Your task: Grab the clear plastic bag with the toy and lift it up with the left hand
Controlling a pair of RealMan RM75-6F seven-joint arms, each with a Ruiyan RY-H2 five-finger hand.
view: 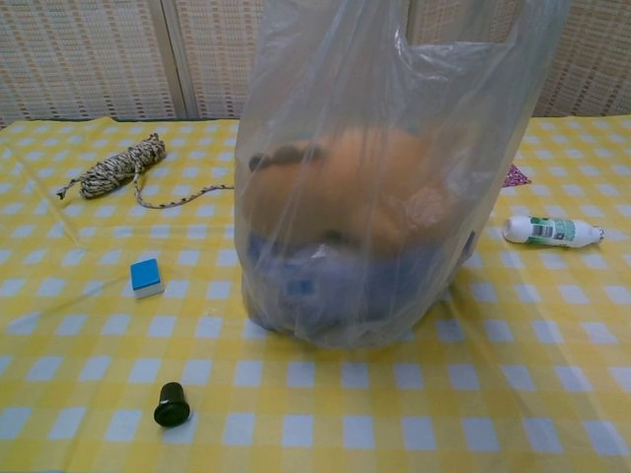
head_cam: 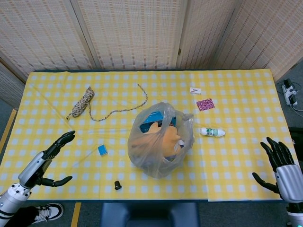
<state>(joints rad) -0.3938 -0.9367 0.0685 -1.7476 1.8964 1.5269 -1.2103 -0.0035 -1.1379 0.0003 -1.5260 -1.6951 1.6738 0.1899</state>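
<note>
The clear plastic bag stood crumpled, holding an orange toy; my left hand, well apart, had fingers spread.

A clear plastic bag with an orange toy inside sits mid-table on the yellow checked cloth. The left hand, fingers spread, hovers over the near left edge, well apart from the bag. The right hand waits open off the near right corner. A small blue block lies left of the bag.
</note>
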